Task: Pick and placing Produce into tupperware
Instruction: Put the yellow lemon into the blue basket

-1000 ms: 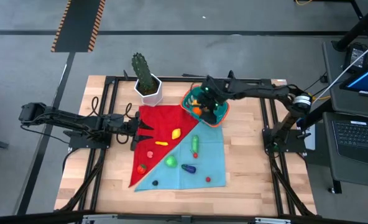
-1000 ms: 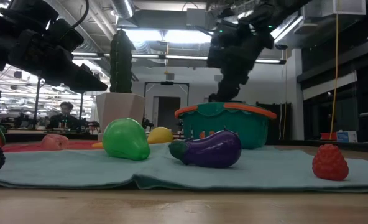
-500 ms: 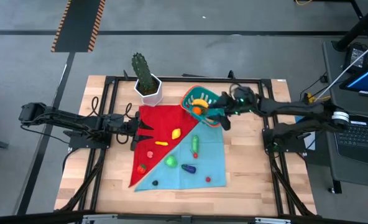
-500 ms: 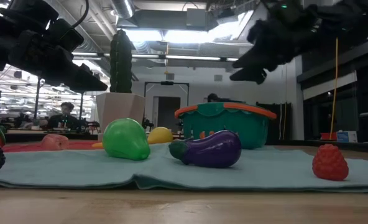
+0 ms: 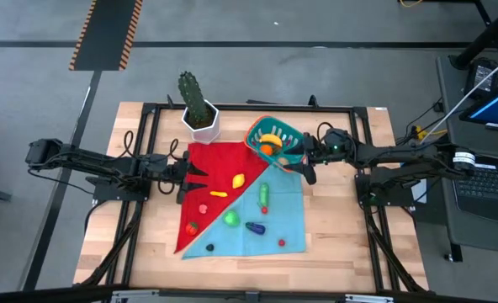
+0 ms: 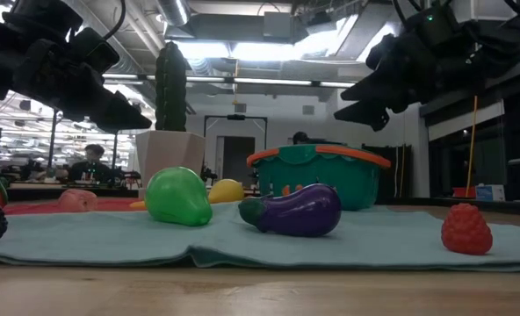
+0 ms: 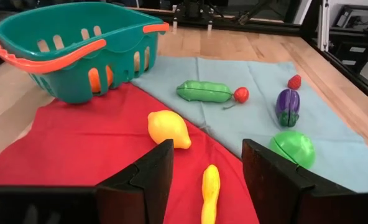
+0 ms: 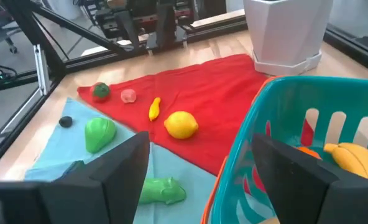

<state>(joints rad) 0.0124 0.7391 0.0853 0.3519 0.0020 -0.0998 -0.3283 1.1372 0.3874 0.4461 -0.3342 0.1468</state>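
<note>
A wooden tabletop carries a cloth that is half red, half light blue, with a grey floor around it. The teal tub with an orange rim sits at the cloth's far corner, toward the table's far edge, its long axis running diagonally; an orange piece and a yellow banana lie inside. Just beside its right side hangs the right gripper, above the table, fingers spread and empty. On the cloth lie a lemon, a small yellow pepper, a green pea pod lying lengthwise toward the near edge, a green pear, a purple eggplant and a strawberry. The left gripper waits over the red cloth's left edge, fingers apart, holding nothing. A cactus in a white pot stands at the far edge.
</note>
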